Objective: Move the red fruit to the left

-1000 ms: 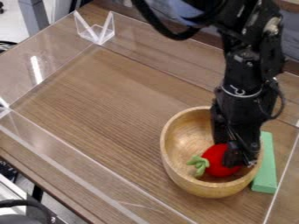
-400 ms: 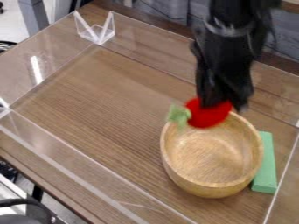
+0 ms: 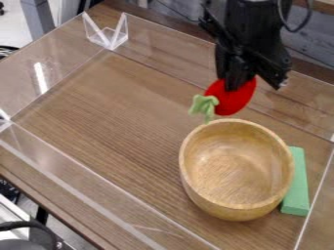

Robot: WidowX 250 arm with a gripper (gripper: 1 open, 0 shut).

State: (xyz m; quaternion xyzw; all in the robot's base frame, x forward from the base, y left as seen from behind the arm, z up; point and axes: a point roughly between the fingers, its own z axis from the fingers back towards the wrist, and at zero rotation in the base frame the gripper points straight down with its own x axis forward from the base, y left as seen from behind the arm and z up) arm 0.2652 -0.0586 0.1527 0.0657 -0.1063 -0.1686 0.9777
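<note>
The red fruit (image 3: 232,96) hangs in the air, pinched at its upper right end by the black gripper (image 3: 244,86), whose jaws press together on it. It is clear of the wooden bowl (image 3: 236,169), above the table (image 3: 117,107) just beyond the bowl's far rim. The fruit's long axis is tilted: it runs from upper right, where the fingers hold it, down to lower left, where the green leafy stem (image 3: 204,104) sticks out toward the left side of the picture.

The top of the fruit is hidden behind the gripper's fingers, so the exact contact points cannot be made out. The arm is cut off by the upper edge of the picture. A flat light-green block (image 3: 296,184) lies on the table, touching or just beside the bowl's right side; which one is hard to tell. The clear plastic wall (image 3: 53,68) around the table is faint, and its right side runs out of view.
</note>
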